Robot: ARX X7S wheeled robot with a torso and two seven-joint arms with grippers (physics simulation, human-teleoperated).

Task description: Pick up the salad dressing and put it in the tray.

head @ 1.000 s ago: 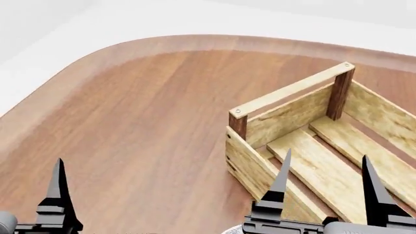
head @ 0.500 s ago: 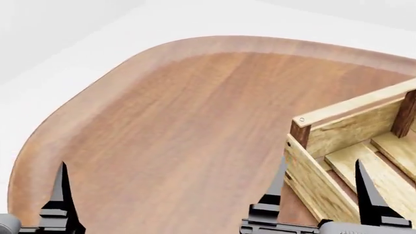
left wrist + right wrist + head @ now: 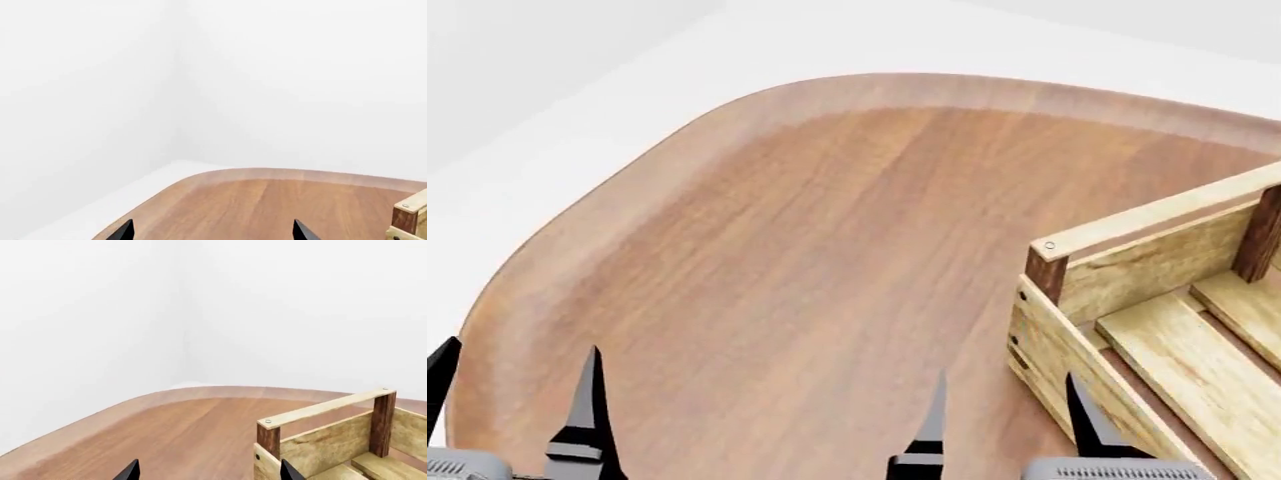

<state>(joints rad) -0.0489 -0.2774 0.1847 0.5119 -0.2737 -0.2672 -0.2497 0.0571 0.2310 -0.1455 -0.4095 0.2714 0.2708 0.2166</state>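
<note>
The tray point(image 3: 1134, 300) is a pale slatted wooden crate with dark brown corner posts, at the right of the head view on the wooden table point(image 3: 801, 260). It also shows in the right wrist view point(image 3: 333, 440), and its corner shows in the left wrist view point(image 3: 408, 220). The salad dressing is out of view. My left gripper point(image 3: 514, 400) is open and empty at the near left. My right gripper point(image 3: 1008, 420) is open and empty just left of the tray's near corner. Only the fingertips point(image 3: 125, 231) show in the left wrist view, and the fingertips point(image 3: 131, 471) in the right wrist view.
The table's rounded edge point(image 3: 574, 190) curves along the left and far side, with white floor and walls beyond. Bare wood lies between the grippers and the far edge.
Both grippers have dropped lower in the head view. The left gripper's second finger has come into sight. The right gripper shifted left. The view swung left earlier, pushing the tray right.
</note>
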